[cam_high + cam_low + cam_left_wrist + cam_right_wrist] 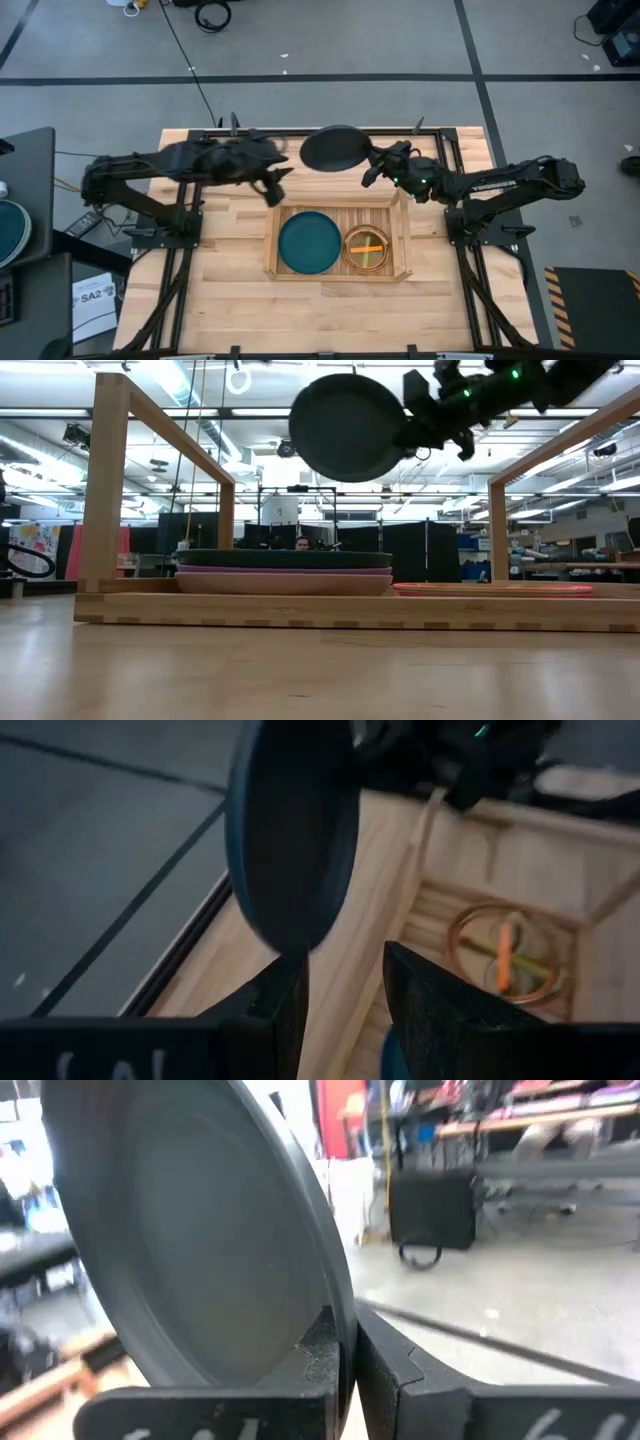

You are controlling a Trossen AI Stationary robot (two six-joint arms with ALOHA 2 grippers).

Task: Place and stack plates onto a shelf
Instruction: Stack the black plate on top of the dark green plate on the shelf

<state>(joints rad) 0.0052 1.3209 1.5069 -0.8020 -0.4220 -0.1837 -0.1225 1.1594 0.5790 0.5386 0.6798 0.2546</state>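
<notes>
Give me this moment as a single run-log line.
right gripper: shut on dark grey plate, raised behind shelf | left gripper: open, empty, raised behind shelf | shelf: teal plate, orange plate

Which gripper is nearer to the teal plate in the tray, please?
Left. The left gripper hangs open high up behind the tray's back left corner; the right gripper is farther back, clamping the dark grey plate.

Dark plate (290, 830) edge-on above the slatted shelf (440, 910), beyond the open left claw (345, 990).
</notes>
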